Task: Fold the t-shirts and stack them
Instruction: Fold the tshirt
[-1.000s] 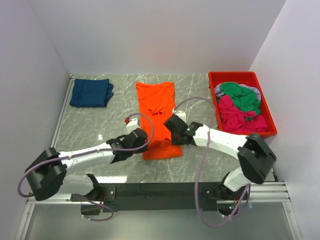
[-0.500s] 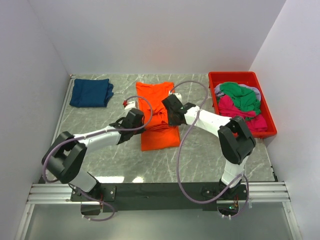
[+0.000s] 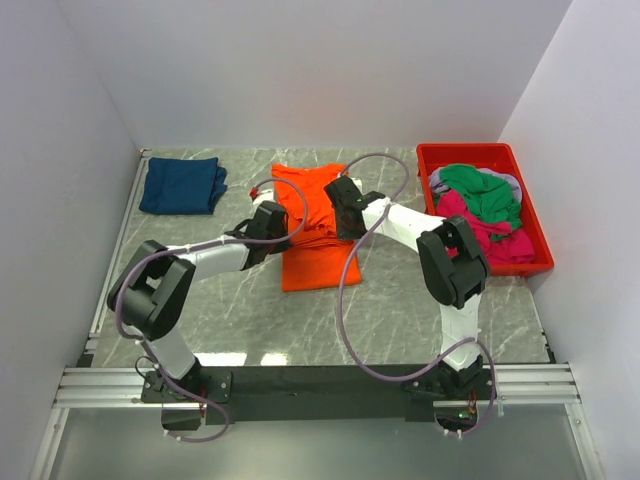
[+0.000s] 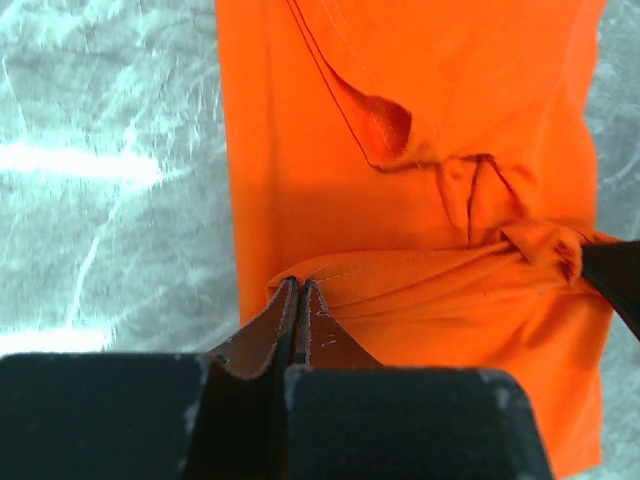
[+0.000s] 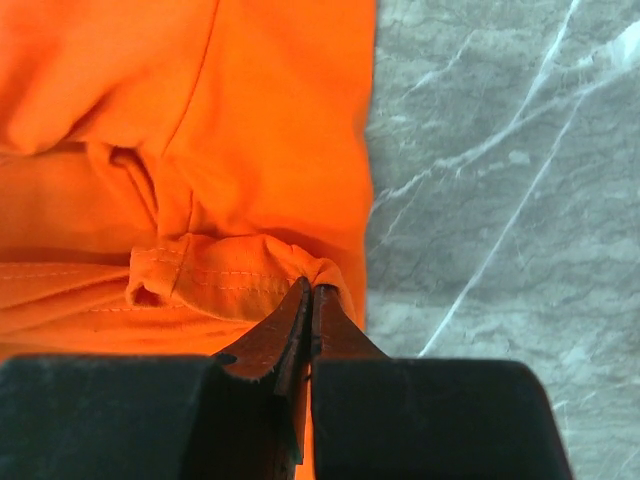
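Right gripper on t-shirt, bin nearby

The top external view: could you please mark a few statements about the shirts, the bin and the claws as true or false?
1. The left claw and the right claw are both shut on the bright orange cloth t-shirt. True.
2. The folded dark navy cloth t-shirt lies in the rigid red plastic bin. False: it lies on the grey marble table, at the far left corner.
3. The red bin holds a crumpled green shirt and a crumpled pink shirt. True.
4. The orange t-shirt lies spread flat. False: its pinched hem is doubled over the middle in a bunched fold.
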### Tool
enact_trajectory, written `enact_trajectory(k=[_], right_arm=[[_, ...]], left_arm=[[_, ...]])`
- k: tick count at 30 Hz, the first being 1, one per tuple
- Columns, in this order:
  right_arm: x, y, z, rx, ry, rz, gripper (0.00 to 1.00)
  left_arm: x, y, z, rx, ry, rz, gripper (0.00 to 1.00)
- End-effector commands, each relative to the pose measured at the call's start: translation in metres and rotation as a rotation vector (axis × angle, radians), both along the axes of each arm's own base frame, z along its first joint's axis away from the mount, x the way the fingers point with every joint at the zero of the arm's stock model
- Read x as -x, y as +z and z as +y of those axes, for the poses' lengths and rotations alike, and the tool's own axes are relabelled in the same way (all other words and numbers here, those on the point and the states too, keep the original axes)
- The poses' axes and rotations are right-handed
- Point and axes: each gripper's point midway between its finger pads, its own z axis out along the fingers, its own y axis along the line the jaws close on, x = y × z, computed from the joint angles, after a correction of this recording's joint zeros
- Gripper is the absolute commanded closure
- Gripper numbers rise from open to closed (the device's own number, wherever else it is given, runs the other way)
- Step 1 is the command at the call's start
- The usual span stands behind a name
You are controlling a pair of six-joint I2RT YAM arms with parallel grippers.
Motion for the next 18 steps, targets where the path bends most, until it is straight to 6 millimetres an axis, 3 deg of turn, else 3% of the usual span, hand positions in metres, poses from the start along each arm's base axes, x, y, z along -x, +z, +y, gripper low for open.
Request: enact_trajectory(k=[1, 5, 6, 7, 8, 9, 10, 11, 13, 14, 17, 18], right_arm=[[-0.019, 0.015, -0.001, -0.001, -0.002, -0.048, 1.0], [-0.025, 0.015, 0.001, -0.002, 0.004, -0.048, 1.0], [-0.025, 0.016, 0.001, -0.002, 0.006, -0.046, 1.0], [-0.026, 0.018, 0.0, -0.001, 0.005, -0.048, 0.94], [-0.026, 0.023, 0.0, -0.002, 0.006, -0.052, 0.88], [-0.027, 0.028, 0.0, -0.005, 0.007, -0.06, 0.82], [-0.027, 0.033, -0.002, -0.004, 0.002, -0.068, 0.7], [-0.025, 0.044, -0.002, -0.016, 0.003, -0.087, 0.64], [-0.02, 0.051, -0.006, -0.02, -0.002, -0.099, 0.57], [-0.019, 0.065, -0.007, -0.037, -0.004, -0.124, 0.55], [-0.007, 0.076, -0.007, -0.078, 0.01, -0.132, 0.53], [-0.005, 0.077, -0.005, -0.096, 0.015, -0.136, 0.53]], left_arm=[[-0.023, 0.015, -0.006, 0.015, -0.014, -0.064, 1.0], [-0.027, 0.015, 0.001, -0.002, 0.016, -0.057, 0.98], [-0.027, 0.014, 0.006, -0.018, 0.036, -0.053, 0.92], [-0.027, 0.016, 0.008, -0.025, 0.048, -0.056, 0.83], [-0.027, 0.024, 0.01, -0.02, 0.062, -0.068, 0.58], [-0.028, 0.028, 0.015, -0.03, 0.085, -0.082, 0.47], [-0.027, 0.033, 0.017, -0.032, 0.093, -0.089, 0.28], [-0.025, 0.044, 0.017, -0.026, 0.101, -0.114, 0.23], [-0.021, 0.055, 0.018, -0.037, 0.119, -0.145, 0.15], [-0.018, 0.067, 0.015, -0.029, 0.117, -0.171, 0.15], [-0.001, 0.079, -0.012, -0.013, 0.07, -0.214, 0.14], [0.012, 0.082, -0.031, 0.002, 0.027, -0.224, 0.14]])
